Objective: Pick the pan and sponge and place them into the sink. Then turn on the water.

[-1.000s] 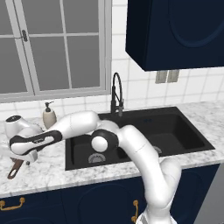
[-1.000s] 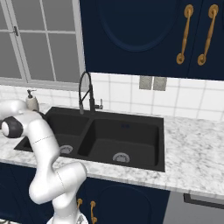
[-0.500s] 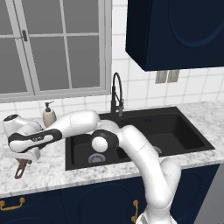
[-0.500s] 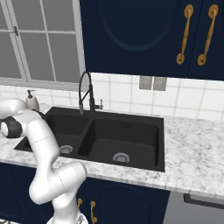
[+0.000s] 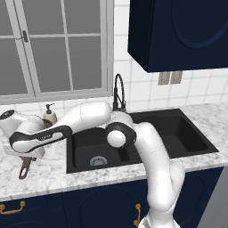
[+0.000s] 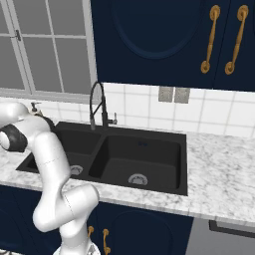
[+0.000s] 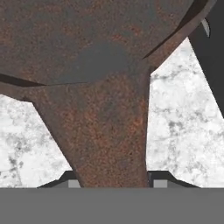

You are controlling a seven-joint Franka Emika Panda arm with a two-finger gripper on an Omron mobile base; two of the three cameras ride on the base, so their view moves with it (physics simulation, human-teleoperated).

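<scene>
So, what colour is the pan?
Mottled dark reddish-brown, rust-like; the pan shows best in the hand view.

A white-and-grey marbled countertop (image 5: pixel 53 171) runs along the tiled wall above dark blue cabinets, with the black double-basin sink (image 5: pixel 147 140) set into it. Left of the sink, a beige soap dispenser bottle (image 5: pixel 49 116) stands near the wall. Also left of the sink, nearer the counter's front edge, the brown handle of the pan (image 5: pixel 24 168) shows above the marble; whether it touches the surface cannot be told. Right of the sink, the marble stretches on (image 6: pixel 224 174).
</scene>
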